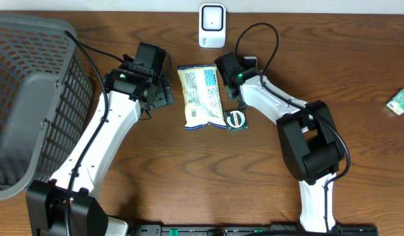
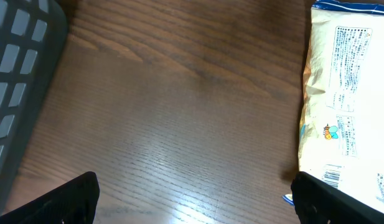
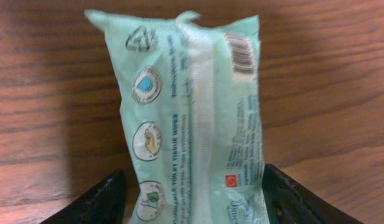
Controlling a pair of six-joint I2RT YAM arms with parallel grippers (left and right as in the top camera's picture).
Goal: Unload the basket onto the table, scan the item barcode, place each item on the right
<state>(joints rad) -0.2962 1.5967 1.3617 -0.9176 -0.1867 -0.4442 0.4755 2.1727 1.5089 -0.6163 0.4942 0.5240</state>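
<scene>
While I watched the feeds, a grey mesh basket (image 1: 57, 105) filled the left side, its slatted walls and grey floor showing. Right of it my left gripper (image 1: 164, 92) hung over bare wood, its fingers (image 2: 67, 199) spread fully wide with nothing between them. Just beside it lay a yellow-and-white snack bag (image 1: 200, 97), printed back up, with a small barcode near one end. Behind the bag, at the far edge, stood the white scanner (image 1: 212, 25).

Right of the bag's upper end the wipes pack (image 3: 192, 112) lay flat on the tabletop (image 1: 359, 52), apart from the scanner. It was pale mint green, back side up, with a seam running down its length. Round icons sat left of the seam and fine print to its right. Its barcode faced up at the far right corner.

My right gripper (image 3: 195, 202) had a dark finger on either side of the pack's near end, close against its edges. I could not tell whether they were pressing it.

Far right, near the edge, sat a small green packet (image 1: 401, 101). The wood was dark brown with grain running across.
</scene>
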